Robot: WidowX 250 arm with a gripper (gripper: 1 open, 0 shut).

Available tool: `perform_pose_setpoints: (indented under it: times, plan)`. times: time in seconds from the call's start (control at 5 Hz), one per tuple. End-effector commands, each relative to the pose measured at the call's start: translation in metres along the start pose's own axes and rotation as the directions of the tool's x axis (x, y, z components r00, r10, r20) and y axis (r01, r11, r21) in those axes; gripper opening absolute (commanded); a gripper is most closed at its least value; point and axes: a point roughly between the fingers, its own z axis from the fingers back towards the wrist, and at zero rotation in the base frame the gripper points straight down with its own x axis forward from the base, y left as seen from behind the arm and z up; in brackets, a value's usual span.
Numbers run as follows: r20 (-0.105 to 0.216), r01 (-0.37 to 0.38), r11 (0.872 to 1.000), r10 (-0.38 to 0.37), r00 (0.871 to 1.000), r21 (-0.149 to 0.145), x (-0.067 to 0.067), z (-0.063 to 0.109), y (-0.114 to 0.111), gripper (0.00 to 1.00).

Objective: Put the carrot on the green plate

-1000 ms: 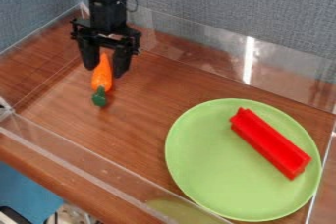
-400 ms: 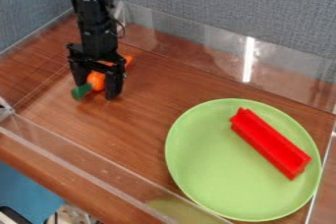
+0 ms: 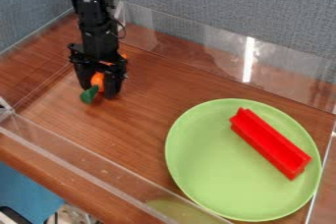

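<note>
Carrot [image 3: 96,84] lies on the wooden table [image 3: 155,107], at my gripper's [image 3: 98,92] fingertips, green tip poking out toward the near side. Jaws spread, one finger each side of it; can't tell if they touch. Green plate [image 3: 210,184] sits well apart, red block [image 3: 270,143] on it. Carrot's off the plate.

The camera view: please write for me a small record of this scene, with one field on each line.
gripper: black, pointing down at the back left of the table, around the carrot
carrot: small orange tapered toy with dark green tip, on the table between the fingers; firm grip cannot be told
plate: large round light-green, flat, front right
on plate: red rectangular block, lying diagonally
table: brown wooden surface
task state: carrot not on the plate
</note>
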Motion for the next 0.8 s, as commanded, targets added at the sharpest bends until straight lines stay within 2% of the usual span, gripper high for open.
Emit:
perform_pose_setpoints:
  times: [0.0,0.4,0.6]
  plan:
    - [0.069,0.002,1.000,-0.004,0.998,0.018,0.009,0.026,-0.006,1.00]
    - [0.101,-0.012,1.000,0.009,0.995,0.028,0.020,0.035,-0.001,1.00]
    - [0.109,-0.057,0.998,0.054,0.993,0.027,0.017,0.038,0.001,1.00]
